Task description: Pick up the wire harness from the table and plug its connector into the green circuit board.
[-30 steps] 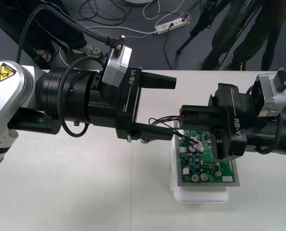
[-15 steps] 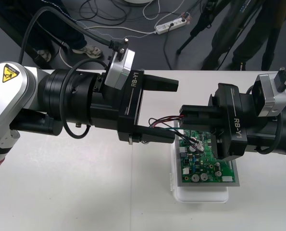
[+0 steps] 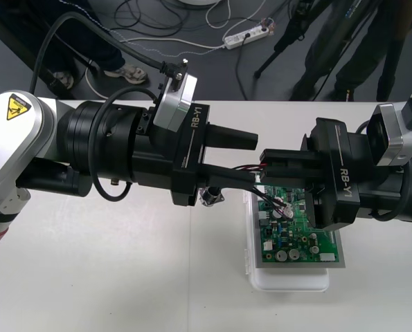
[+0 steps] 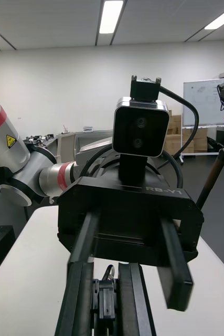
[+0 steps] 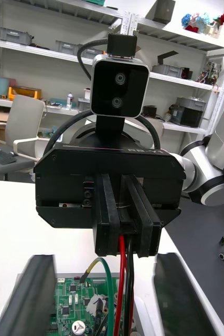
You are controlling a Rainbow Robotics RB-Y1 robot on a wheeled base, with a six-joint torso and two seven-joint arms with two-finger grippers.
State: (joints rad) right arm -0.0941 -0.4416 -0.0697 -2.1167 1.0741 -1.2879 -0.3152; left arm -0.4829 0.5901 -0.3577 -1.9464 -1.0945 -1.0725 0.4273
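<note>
Clamped together on the wires of the wire harness (image 5: 123,273), the right gripper (image 3: 266,163) is held well above the far edge of the green circuit board (image 3: 296,238). This hold is judged to keep the plug end over the board so it can be steered down. Red and black wires are seen running out from between its tips toward six o'clock, down to the board. Whether the plug is seated there cannot be told.

At nine o'clock the left gripper (image 3: 253,158) is set nose to nose with it. Its fingers (image 5: 35,299) are about half open, one at twelve and one at six o'clock of the right tips, and nothing is gripped. It is probably placed there to steady the slack.

The round metal socket (image 3: 211,196) is seen at eight o'clock, under the lower left finger and beside the white base (image 3: 289,280). Whether it rests on the table (image 3: 88,277) cannot be told. The harness is judged thin and limp, easily snagged.
</note>
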